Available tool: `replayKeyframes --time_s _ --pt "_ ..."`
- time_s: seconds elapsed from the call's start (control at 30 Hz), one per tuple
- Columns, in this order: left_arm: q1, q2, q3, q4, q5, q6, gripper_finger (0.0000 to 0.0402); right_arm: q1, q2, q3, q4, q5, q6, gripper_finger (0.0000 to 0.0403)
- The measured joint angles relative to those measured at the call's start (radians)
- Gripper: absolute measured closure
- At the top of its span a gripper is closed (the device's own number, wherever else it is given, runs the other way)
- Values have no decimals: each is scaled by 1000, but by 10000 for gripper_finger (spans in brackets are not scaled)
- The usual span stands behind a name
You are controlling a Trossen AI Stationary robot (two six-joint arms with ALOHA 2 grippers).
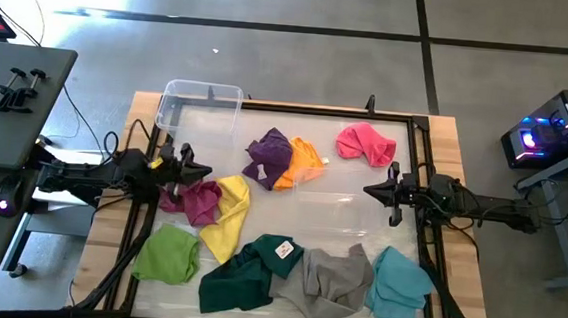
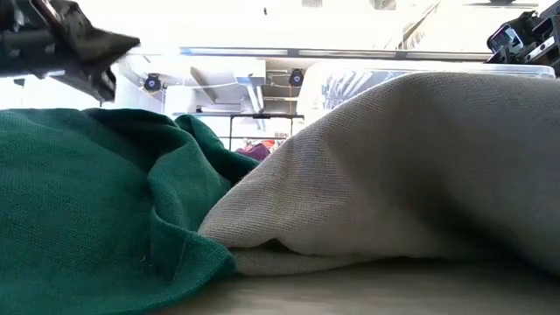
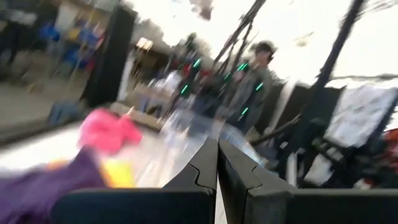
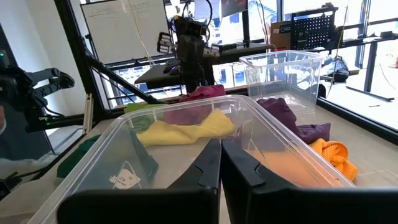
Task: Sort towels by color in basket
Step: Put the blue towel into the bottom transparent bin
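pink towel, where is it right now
In the high view the pink towel lies alone at the table's far right, just beyond the right gripper, with the orange towel as its nearest neighbour to the left.

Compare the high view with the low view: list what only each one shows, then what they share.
Only the high view shows the full spread: the orange towel, pink towel, yellow towel, lime green towel, light blue towel, and the clear bin at the table's far left corner. Only the low view shows the room behind the table, with its shelving. Both show the dark green towel and grey towel, lying side by side, plus the purple towel and both arms.
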Motion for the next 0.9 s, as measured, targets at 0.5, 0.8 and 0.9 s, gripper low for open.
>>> replayKeyframes --time_s 0.5,0.8,0.9 --pt "0 350 95 189 -63 211 401 0 1 0 0 0 0 402" --pt "0 429 97 196 -67 220 401 0 1 -1 21 0 -162 402" --pt "0 428 98 197 -76 220 401 0 0 -1 114 -1 -139 402"
